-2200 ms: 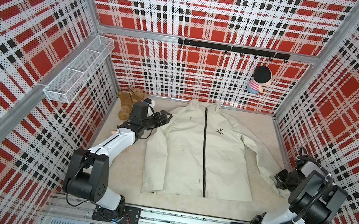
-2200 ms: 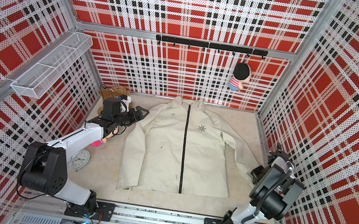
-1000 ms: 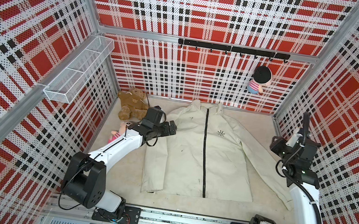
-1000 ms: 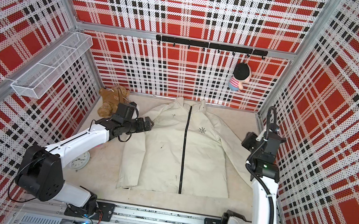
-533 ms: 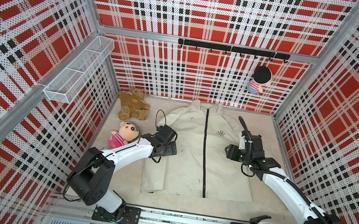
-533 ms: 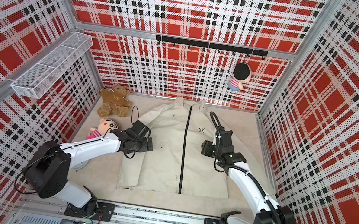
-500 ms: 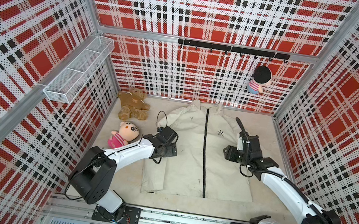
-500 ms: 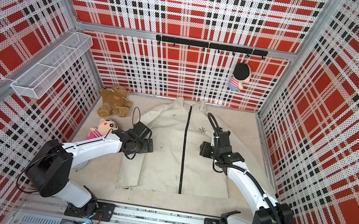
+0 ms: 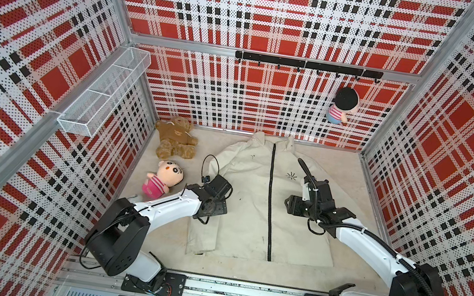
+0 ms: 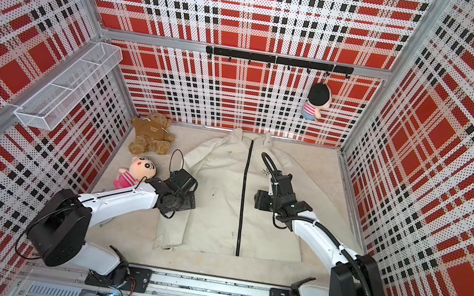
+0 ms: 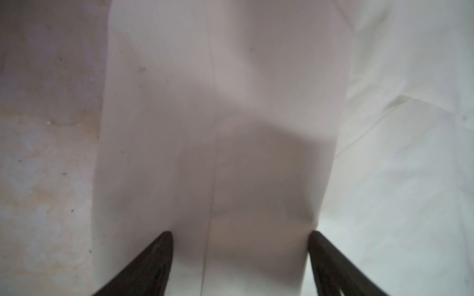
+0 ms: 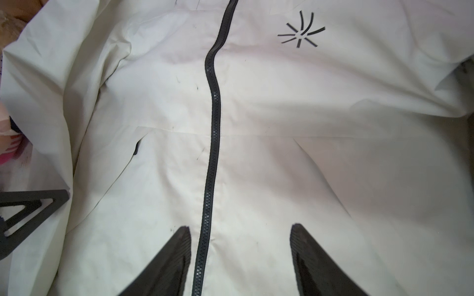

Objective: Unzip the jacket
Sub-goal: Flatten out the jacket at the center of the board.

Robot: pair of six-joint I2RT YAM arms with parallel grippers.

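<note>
Jacket (image 9: 245, 208) lay flat on the table (image 9: 353, 180), collar to the back wall, zipper (image 9: 270, 192) closed throughout. Within the last couple of seconds I had swung both grippers in over it. My left gripper (image 11: 239, 238) stood wide open above a sleeve (image 11: 213, 128). My right gripper (image 12: 239, 230) stood open near the zipper. Neither held anything, so unzipping had not begun. Count: one jacket, one zipper, two grippers, three toys (image 9: 175, 140).

No legible words or numbers anywhere in scene.
Only sign: black starburst logo (image 12: 301, 30) on jacket (image 12: 282, 153) chest, right of zipper (image 12: 213, 128).
Small dark mark (image 9: 252, 156) on left chest panel: too small to read.
Teddy bear (image 9: 175, 140) shirt print: illegible.
</note>
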